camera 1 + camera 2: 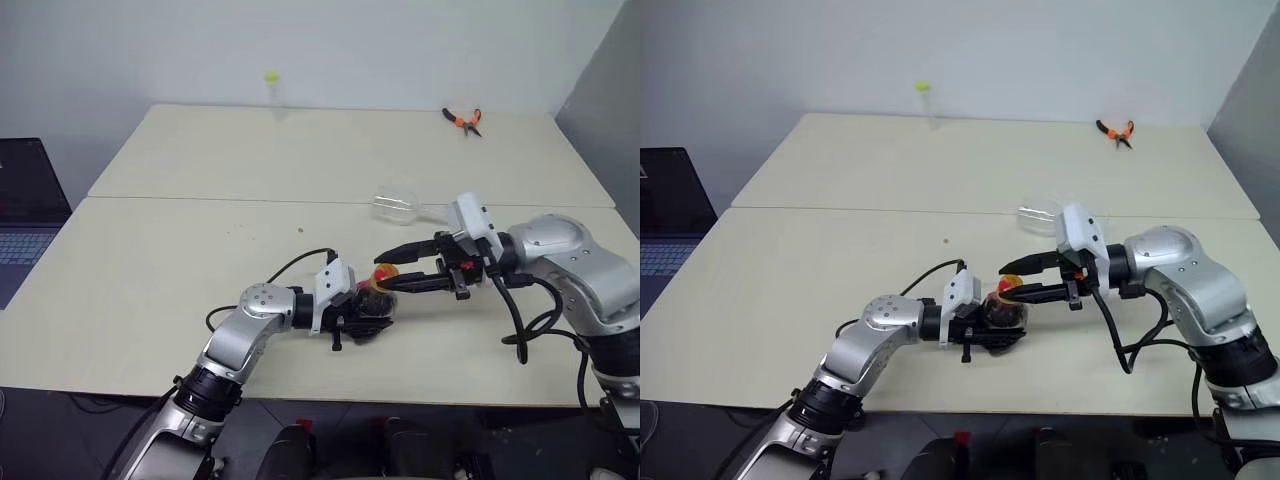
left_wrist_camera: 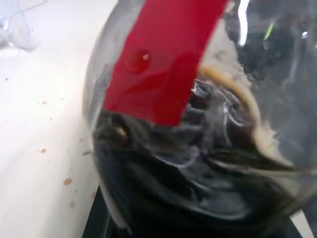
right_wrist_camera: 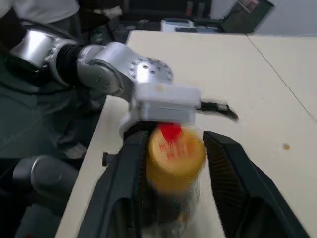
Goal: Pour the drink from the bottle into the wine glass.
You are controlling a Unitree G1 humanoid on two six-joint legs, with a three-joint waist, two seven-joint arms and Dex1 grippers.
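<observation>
left claw [image 1: 372, 312] clenched on bottle [image 1: 378, 298], low over table [image 1: 150, 260] | right claw [image 1: 400, 268] released, fingers astride yellow cap [image 3: 174, 157], still on | wine glass [image 1: 398, 207] lying tipped behind | pour not begun

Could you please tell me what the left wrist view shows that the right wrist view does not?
Left wrist view: the dark drink inside the bottle, and the wine glass lying on the table. Right wrist view: the yellow cap between the right gripper's open fingers. Both: the bottle with its red band.
</observation>
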